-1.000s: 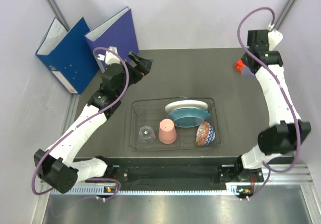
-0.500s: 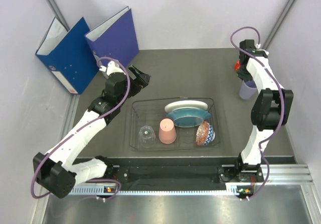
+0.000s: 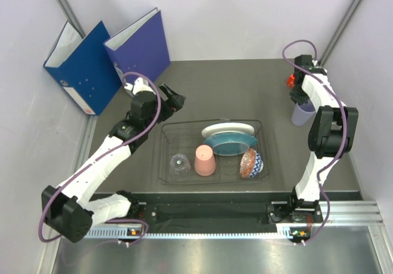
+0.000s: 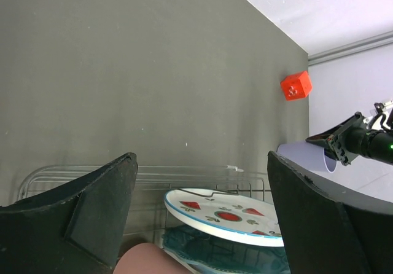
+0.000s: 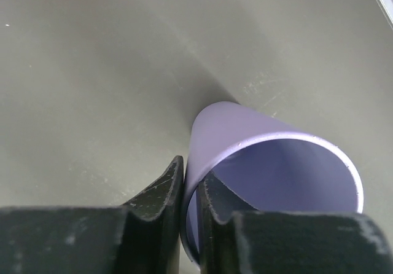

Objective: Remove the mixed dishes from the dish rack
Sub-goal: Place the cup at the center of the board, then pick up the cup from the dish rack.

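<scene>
The dark wire dish rack (image 3: 166, 128) holds a white plate with red-green marks (image 3: 228, 129), a teal plate (image 3: 230, 142), a salmon-pink cup (image 3: 204, 160), a clear glass (image 3: 178, 165) and a red-patterned bowl (image 3: 250, 163). My right gripper (image 3: 303, 102) is shut on the wall of the lavender cup (image 3: 302, 114), one finger inside and one outside (image 5: 190, 179), low over the table to the right of the rack. My left gripper (image 3: 175, 96) is open and empty behind the rack's left end. In the left wrist view it (image 4: 201, 163) faces the white plate (image 4: 245, 215).
A small red block (image 3: 291, 81) lies at the back right, just behind the lavender cup. Two blue binders (image 3: 104, 56) stand at the back left. Grey walls close in on both sides.
My right arm has folded and brought the lavender cup almost straight down, low over the table near the red block. My left gripper has shifted slightly toward the rack.
</scene>
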Available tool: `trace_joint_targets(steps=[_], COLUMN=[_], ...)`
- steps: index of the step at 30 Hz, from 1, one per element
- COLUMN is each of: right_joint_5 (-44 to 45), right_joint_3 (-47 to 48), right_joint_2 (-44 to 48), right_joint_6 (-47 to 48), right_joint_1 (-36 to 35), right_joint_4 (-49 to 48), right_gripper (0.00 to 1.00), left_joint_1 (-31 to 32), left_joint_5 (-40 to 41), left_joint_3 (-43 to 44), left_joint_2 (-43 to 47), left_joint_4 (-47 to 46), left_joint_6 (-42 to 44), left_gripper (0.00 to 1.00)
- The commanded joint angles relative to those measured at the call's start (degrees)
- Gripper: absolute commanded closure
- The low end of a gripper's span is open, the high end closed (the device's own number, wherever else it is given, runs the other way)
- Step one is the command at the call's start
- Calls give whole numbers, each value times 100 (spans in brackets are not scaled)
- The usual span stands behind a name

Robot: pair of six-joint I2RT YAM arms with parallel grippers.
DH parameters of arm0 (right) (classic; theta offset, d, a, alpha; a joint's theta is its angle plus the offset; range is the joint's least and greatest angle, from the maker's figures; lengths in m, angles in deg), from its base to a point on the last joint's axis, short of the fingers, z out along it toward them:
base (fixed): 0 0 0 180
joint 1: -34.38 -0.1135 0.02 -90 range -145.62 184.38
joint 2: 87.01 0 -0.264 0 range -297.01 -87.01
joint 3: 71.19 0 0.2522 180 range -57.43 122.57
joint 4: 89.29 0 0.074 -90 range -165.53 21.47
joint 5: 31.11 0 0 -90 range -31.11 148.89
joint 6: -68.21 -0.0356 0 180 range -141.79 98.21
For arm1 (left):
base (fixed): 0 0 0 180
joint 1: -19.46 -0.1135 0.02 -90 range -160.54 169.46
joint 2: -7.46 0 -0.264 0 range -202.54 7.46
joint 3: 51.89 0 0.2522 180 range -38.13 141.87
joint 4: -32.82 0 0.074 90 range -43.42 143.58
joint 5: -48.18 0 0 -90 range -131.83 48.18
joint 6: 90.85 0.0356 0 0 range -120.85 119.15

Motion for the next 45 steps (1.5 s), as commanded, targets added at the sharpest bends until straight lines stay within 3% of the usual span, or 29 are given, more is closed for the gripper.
trace_joint_targets(steps=[1, 5, 8, 19, 22, 23, 25, 27, 29, 33, 38, 45], right_joint_5=[-167, -281, -386, -1309, -1756, -1862, -1750, -1434, -1310, -941, -695, -738], right_joint_3=[-57, -206, -180, 935, 562, 315, -604, -1275, -2076, -2841, -3194, -3546], right_joint_2=[-67, 232, 460, 1900, 2741, 3024, 3970, 4580, 5284, 5996, 6349, 6420], right_joint_6=[60, 8, -54, -476, -309, -204, 147, 437, 491, 570, 649, 684], right_joint_1=[56, 47, 47, -58, -513, -681, -1364, -1867, -2456, -3221, -3635, -3838], right_joint_4=[-270, -393, -411, -297, -857, -1451, -2052, -2800, -3204, -3215, -3188, -3285], right_gripper=[85, 66, 59, 45, 43, 40, 36, 26, 18, 8, 2, 2], left_joint_1=[27, 27, 27, 45, 80, 106, 351, 937, 1247, 1933, 2785, 3586], left_joint_5=[-178, -266, -292, -240, -179, -91, 145, 889, 1069, 1210, 1579, 2168], left_joint_3=[-38, -37, -29, 165, 173, 200, 305, 349, 402, 490, 209, 305], left_joint_2=[-15, -59, -51, -33, -16, -16, 28, 116, 143, 90, 266, -296], left_joint_4=[-173, -252, -296, -41, 143, 335, 564, 898, 1083, 1680, 1726, 1849], left_joint_6=[33, 76, 94, 480, 674, 761, 1156, 1629, 1781, 1870, 1677, 1483], left_gripper=[9, 9, 8, 5, 4, 4, 4, 4, 3, 1, 1, 1])
